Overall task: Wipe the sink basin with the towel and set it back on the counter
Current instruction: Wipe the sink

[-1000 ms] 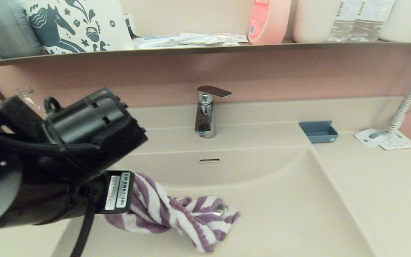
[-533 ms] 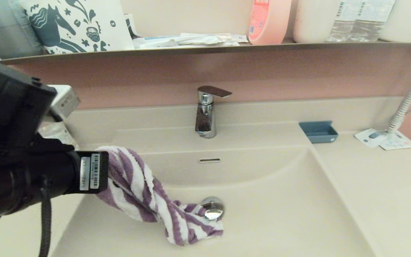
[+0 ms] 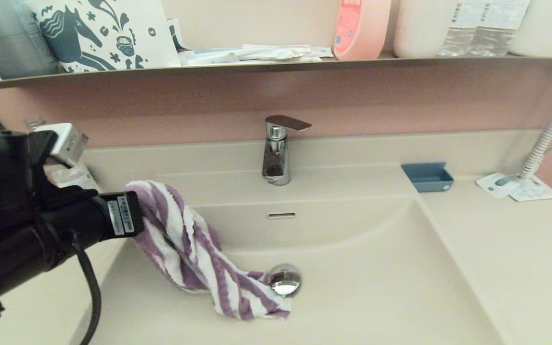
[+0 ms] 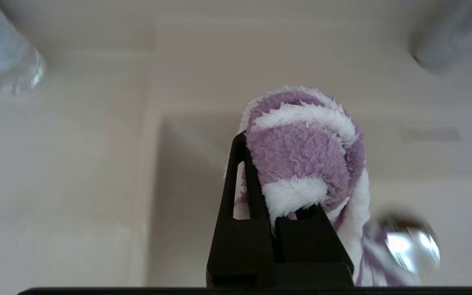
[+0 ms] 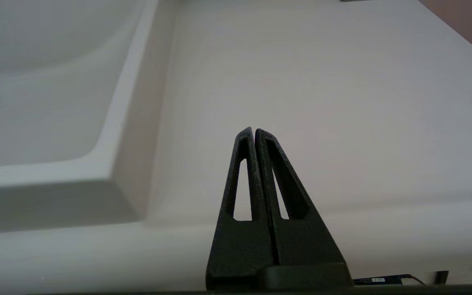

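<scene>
At frame left, the left gripper (image 4: 285, 172) reaches sideways, pinching the towel (image 3: 194, 249), which trails into the sink basin (image 3: 376, 278). The right gripper (image 5: 254, 132), fingers pressed together, hovers over the counter (image 5: 322, 102).

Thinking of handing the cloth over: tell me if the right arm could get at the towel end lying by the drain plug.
Probably yes. The right gripper is shut and parked over the counter, beside the sink basin. Nothing stands between it and the towel, held by the left gripper, or the drain plug.

Dusty-pink back wall (image 3: 376, 103) under a dark-edged shelf (image 3: 304, 64) of bottles, chrome faucet (image 3: 277, 151) below.
</scene>
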`<state>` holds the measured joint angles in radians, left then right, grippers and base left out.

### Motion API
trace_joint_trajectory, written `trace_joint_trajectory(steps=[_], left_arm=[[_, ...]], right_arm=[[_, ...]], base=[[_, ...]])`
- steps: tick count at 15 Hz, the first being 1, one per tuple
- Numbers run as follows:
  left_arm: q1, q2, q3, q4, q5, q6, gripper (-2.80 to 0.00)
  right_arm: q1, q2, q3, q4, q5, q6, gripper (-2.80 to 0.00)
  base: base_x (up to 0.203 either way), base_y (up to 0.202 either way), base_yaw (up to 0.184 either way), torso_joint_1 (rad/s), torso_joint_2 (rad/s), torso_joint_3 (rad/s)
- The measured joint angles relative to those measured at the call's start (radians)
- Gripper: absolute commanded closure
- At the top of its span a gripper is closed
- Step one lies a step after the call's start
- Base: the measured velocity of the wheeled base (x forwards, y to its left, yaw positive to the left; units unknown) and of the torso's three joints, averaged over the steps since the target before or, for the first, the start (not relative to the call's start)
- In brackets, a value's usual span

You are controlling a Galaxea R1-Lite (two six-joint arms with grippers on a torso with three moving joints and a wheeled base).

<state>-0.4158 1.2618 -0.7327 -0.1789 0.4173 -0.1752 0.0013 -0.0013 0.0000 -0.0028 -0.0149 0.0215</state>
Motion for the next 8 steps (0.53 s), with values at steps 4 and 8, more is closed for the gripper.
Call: trace_joint_trajectory(steps=[4,8], left_arm=[[0.186,0.182,0.086,-0.417,-0.14,0.083,0.0],[0.228,0.4,0.031,-0.739,-0.026,0.114,0.0]], right_arm=[[0.0,0.0,0.0,0.0,0.0,0.0,0.0],[0.0,0.0,0.0,0.0,0.0,0.0,0.0]], base=[[0.0,0.0,0.0,0.0,0.0,0.0],[0.0,0.0,0.0,0.0,0.0,0.0]])
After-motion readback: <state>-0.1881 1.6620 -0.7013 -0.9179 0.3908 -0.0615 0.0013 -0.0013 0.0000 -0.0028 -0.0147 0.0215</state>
